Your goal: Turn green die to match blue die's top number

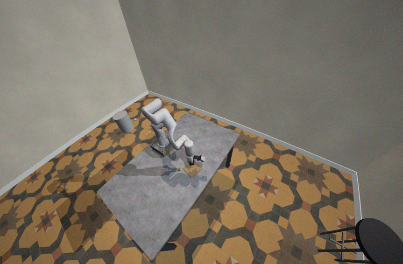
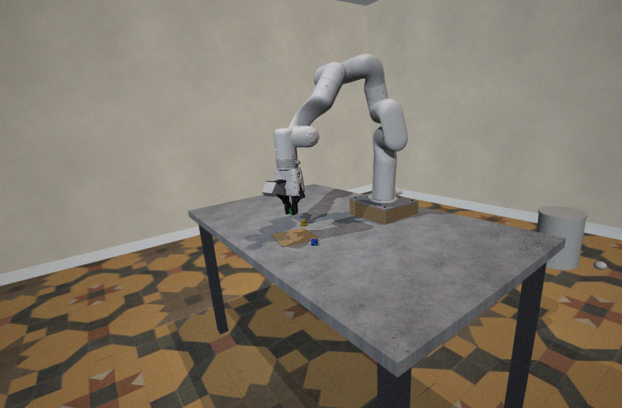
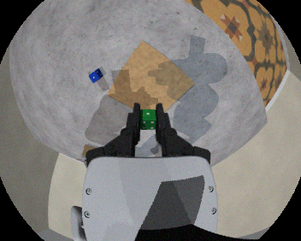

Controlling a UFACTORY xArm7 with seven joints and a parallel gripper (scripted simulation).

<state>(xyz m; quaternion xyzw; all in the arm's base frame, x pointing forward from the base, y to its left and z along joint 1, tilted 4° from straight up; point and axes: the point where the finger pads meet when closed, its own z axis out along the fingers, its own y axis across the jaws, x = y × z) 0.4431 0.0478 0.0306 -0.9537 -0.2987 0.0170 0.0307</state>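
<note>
My gripper (image 3: pixel 148 111) (image 2: pixel 290 210) (image 1: pixel 191 162) is shut on the green die (image 3: pixel 149 120) (image 2: pixel 290 211) and holds it in the air above the table. In the wrist view the die hangs over the near corner of the tan mat (image 3: pixel 156 76) (image 2: pixel 286 237) (image 1: pixel 193 170). The blue die (image 3: pixel 95 76) (image 2: pixel 314 242) lies on the table just off one edge of the mat. A yellow die (image 2: pixel 303 222) (image 1: pixel 179 169) lies on the table off another side of the mat. Some pips on the green and blue dice can be read in the wrist view.
The grey table (image 2: pixel 417 269) (image 1: pixel 139 198) (image 3: pixel 58 45) carries the arm's wooden base (image 2: pixel 383 211) behind the mat. The table's edge is close to the mat. A grey cylinder (image 2: pixel 561 235) (image 1: pixel 123 121) and a black stool (image 1: pixel 381 244) stand on the floor.
</note>
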